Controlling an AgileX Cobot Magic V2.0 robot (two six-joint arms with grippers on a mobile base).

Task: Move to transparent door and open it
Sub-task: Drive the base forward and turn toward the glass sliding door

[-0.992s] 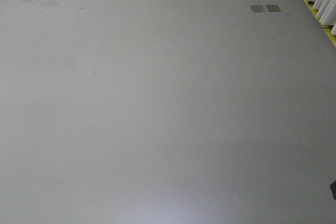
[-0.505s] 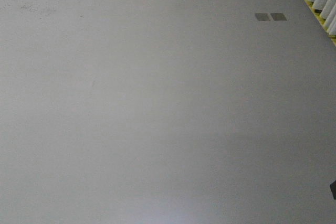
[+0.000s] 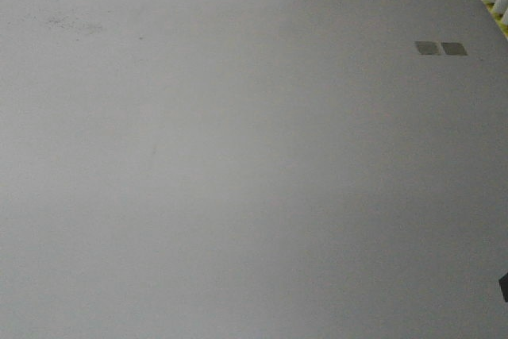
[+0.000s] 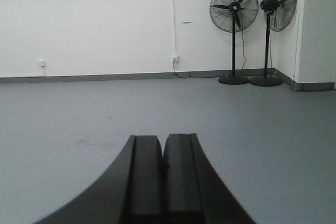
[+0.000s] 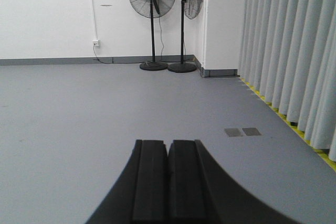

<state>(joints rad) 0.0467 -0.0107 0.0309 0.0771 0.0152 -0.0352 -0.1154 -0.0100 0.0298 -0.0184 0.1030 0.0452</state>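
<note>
The transparent door is out of view in every frame. My left gripper point(image 4: 163, 137) is shut and empty, its dark pads pressed together, pointing over bare grey floor toward a white wall. My right gripper point(image 5: 168, 142) is shut and empty too, pointing the same way over the floor. The front view shows grey floor point(image 3: 238, 164), the two floor plates, a bit of curtain with the yellow line, and neither gripper.
Two black pedestal fans point(image 4: 234, 30) stand at the far wall corner, also in the right wrist view point(image 5: 153, 22). Grey-white curtains point(image 5: 286, 51) over a yellow floor line run along the right. Two small grey floor plates point(image 3: 440, 48) lie at the right, also in the right wrist view point(image 5: 242, 131).
The floor plates have slid down and to the right in the front view, and the curtain has mostly left the top right corner. The base is moving over the floor.
</note>
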